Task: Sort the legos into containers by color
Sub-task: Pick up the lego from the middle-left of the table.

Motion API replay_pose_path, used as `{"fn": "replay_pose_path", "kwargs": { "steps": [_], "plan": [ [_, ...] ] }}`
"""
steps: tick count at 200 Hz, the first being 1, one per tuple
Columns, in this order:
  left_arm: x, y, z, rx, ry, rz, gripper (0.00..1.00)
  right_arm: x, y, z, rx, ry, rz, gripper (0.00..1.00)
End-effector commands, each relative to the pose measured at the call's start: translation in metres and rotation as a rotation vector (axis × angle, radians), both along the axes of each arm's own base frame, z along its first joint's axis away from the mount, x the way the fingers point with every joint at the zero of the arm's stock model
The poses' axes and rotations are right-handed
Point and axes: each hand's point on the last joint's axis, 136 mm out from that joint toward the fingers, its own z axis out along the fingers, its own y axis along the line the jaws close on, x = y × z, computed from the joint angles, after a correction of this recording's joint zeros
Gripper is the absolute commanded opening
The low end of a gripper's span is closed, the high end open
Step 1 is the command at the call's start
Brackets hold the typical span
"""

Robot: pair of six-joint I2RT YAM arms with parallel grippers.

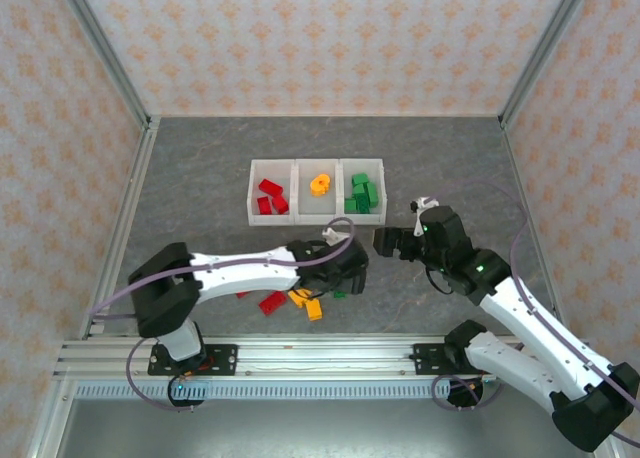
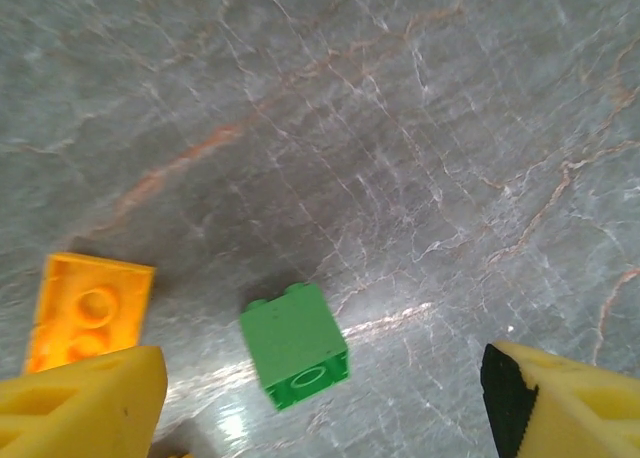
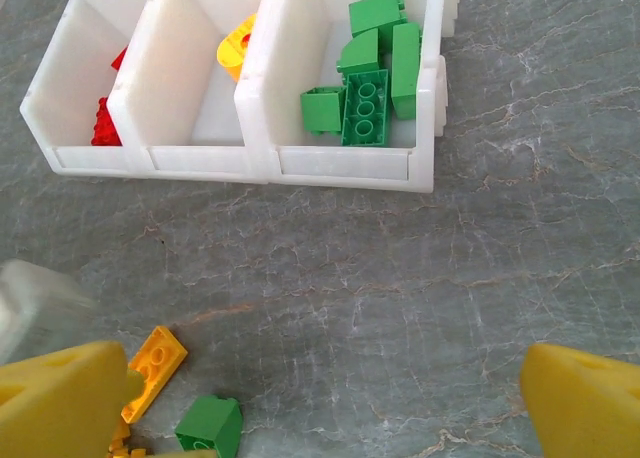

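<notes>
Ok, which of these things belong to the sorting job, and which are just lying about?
Job:
- loose green brick
- loose orange brick
- loose red brick
- white containers, holding sorted bricks

Not the job:
- patterned walls
- metal rail

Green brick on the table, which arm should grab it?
Left. The left gripper hangs open over the green brick, a finger each side. The right gripper sits open near the containers, farther away.
</notes>
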Motion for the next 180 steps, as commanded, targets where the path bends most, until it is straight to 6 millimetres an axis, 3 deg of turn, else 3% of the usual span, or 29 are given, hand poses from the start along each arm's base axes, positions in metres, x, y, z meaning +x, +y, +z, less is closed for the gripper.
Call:
{"fn": "replay_pose_path", "kwargs": {
  "steps": [1, 85, 150, 180],
  "plan": [
    [-0.002, 0.003, -0.008, 0.068, 0.013, 0.035, 0.8, 0.001, 0.0, 0.002, 0.022, -0.019, -0.008, 1.0],
    [-0.003, -0.001, -0.034, 0.13, 0.053, 0.036, 0.65, 0.002, -0.001, 0.003, 0.027, -0.035, -0.015, 1.0],
    [-0.009, 0.018, -0.048, 0.196, 0.069, 0.057, 0.6, 0.003, -0.002, 0.001, 0.023, -0.032, -0.022, 1.0],
    [-0.011, 0.019, -0.053, 0.194, 0.077, 0.056, 0.46, 0.003, -0.003, 0.001, 0.021, -0.031, -0.027, 1.0]
  ]
}}
